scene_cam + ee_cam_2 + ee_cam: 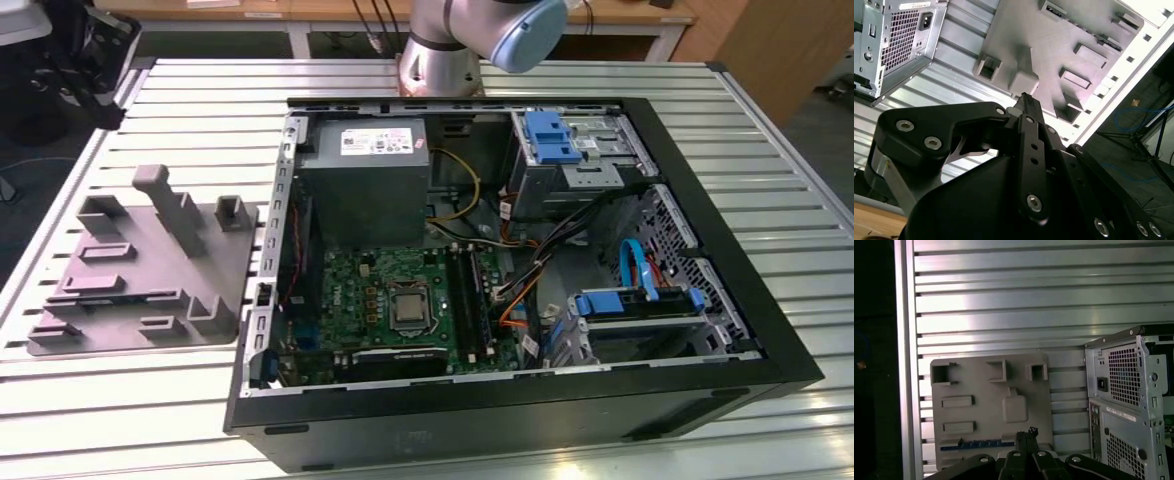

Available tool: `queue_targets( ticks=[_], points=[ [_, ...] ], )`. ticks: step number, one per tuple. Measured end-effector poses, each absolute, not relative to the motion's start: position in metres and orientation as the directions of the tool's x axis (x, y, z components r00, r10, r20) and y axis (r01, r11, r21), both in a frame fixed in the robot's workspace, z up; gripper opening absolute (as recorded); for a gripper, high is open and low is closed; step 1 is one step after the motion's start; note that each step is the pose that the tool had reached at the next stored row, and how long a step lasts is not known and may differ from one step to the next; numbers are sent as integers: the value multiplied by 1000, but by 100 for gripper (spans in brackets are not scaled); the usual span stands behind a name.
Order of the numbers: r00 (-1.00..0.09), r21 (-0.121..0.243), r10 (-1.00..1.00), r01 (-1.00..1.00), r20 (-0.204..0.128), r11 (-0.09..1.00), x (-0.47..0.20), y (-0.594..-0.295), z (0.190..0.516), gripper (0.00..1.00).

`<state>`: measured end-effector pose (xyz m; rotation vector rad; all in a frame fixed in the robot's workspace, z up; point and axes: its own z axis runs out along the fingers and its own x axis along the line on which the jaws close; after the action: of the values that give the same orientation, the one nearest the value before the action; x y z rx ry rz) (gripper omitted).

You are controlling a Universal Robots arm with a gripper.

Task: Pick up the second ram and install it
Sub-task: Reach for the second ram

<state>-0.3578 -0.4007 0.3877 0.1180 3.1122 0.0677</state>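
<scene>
Item under inspection: the second ram (976, 444). In the first wrist view it reads as a thin blue strip seated edge-up in a slot of the grey fixture tray (984, 390), along the tray edge nearest the gripper. Only its upper edge is exposed; the chips and contacts cannot be made out.

Handling assessment: judged light, stiff and thin, but brittle under bending or twisting. The contact edge and chips are best left untouched. The sound hold is across the two flat faces near mid-length of the exposed edge, so that it lifts straight out of the slot without tilting.

Gripper (1026, 436): fingers drawn together with nothing between them, above the tray and close to the strip but clear of it. The second wrist view shows the same closed tip (1025, 100) over the tray's upright blocks.

Surroundings: the tray (134, 270) lies at the exterior view's left on the slatted table (160, 400), just beside the open computer case (747, 260). The green motherboard (387, 290) sits in the case's lower middle.
</scene>
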Motion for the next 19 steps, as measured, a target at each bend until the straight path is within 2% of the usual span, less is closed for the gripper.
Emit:
queue_targets(
  ticks=[19],
  points=[
    [-997, 44, 76, 75, -25, 996, -372, -415, 385, 10]
  ],
)
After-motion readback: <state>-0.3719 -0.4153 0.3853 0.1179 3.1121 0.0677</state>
